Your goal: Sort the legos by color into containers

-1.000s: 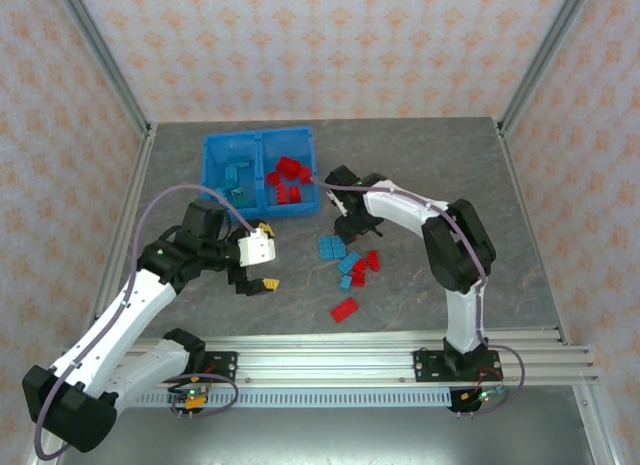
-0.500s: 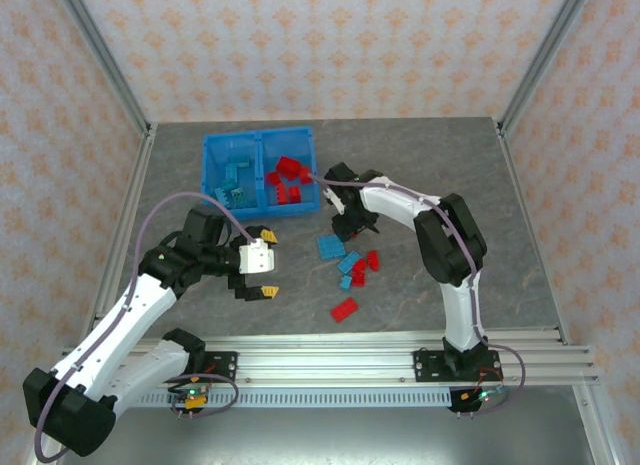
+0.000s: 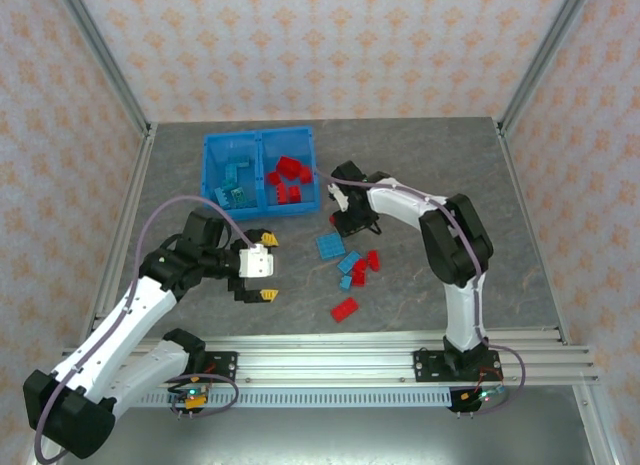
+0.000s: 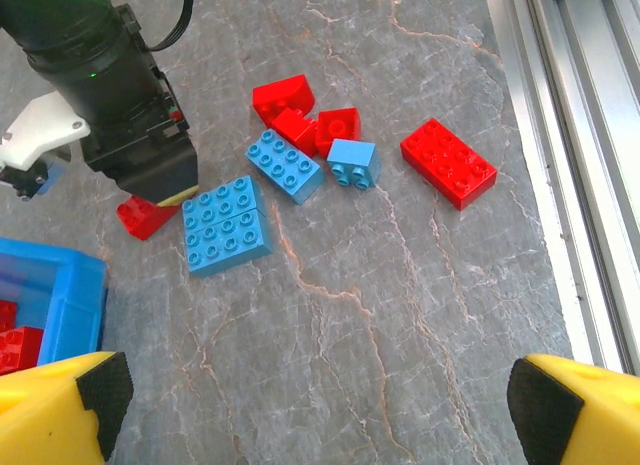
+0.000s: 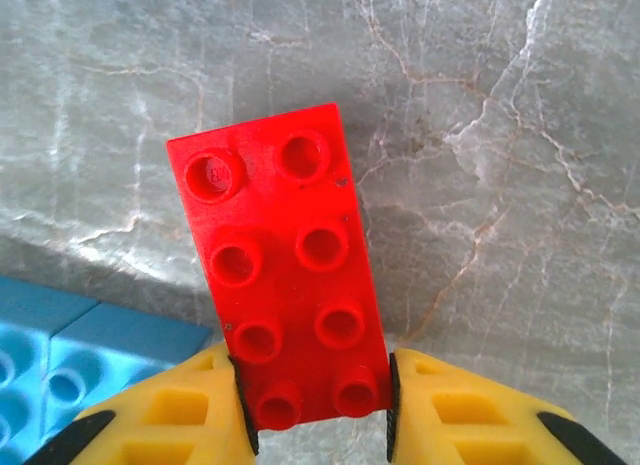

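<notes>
My right gripper (image 5: 312, 410) is clamped on a red brick (image 5: 280, 255). Its yellow cut-out fingers (image 5: 165, 420) press the long sides of the glossy eight-stud block, just off the right front corner of the bin (image 3: 260, 134). I cannot tell whether the brick rests on the table (image 3: 420, 165), a grey stone-veined slab.

My left gripper (image 4: 310, 405) is spread wide with nothing between its yellow, black-padded tips, in front of the bin's left half.

Loose bricks (image 3: 352, 261) lie in front of the bin and to its right. They include flat blue studded rectangles, a small blue square one, wedge-like red pieces and a red eight-stud block (image 3: 344, 308) farthest out.

The bin is translucent blue plastic with a divider. Teal bricks (image 3: 232, 183) lie in its left compartment, red ones (image 3: 287, 177) in its right.
</notes>
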